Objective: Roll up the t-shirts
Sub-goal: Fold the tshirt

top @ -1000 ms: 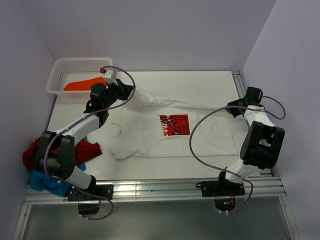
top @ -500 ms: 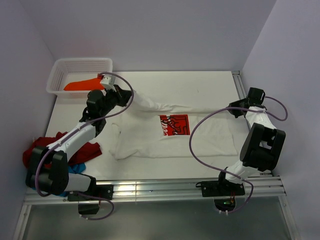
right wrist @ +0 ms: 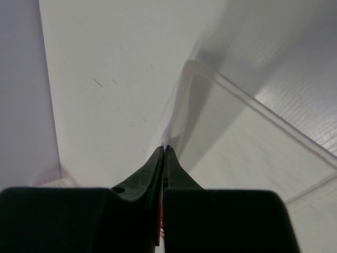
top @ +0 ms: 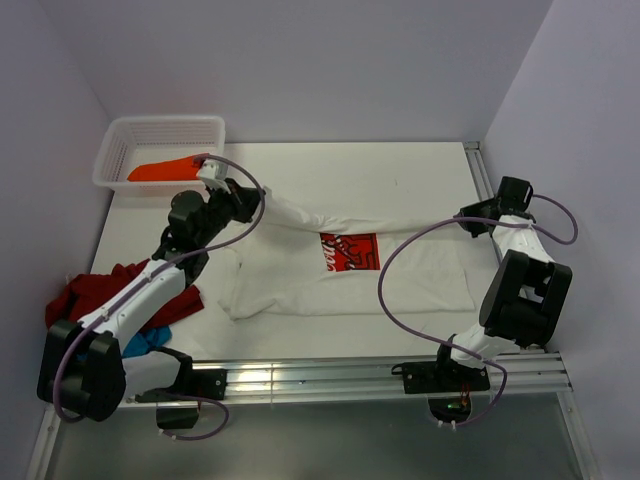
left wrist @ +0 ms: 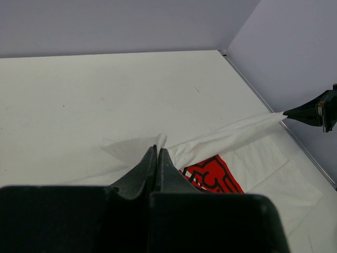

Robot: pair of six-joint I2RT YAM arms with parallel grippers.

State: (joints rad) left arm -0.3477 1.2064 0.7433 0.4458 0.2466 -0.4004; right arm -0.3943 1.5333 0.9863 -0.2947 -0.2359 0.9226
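The white t-shirt (top: 400, 285) with a red square print (top: 350, 250) lies spread mid-table. Its far edge is lifted into a taut band between both grippers and partly covers the top of the print. My left gripper (top: 260, 197) is shut on the band's left end; the wrist view shows the closed tips (left wrist: 157, 149) pinching white cloth (left wrist: 231, 136) above the print (left wrist: 213, 174). On the right end, my right gripper (top: 463, 218) is shut too, its tips (right wrist: 164, 147) closed on the cloth edge (right wrist: 179, 105). Dark red (top: 105, 290) and blue (top: 145, 342) tees are heaped at the near left.
A white perforated basket (top: 165, 121) stands at the far left corner with an orange tee (top: 165, 169) in it. Grey walls close in the left, back and right sides. An aluminium rail (top: 350, 375) runs along the near edge by the arm bases.
The left gripper has drawn its end of the shirt's far edge slightly toward the near side, and the fold still overlaps the top of the red print. The left arm has swung nearer.
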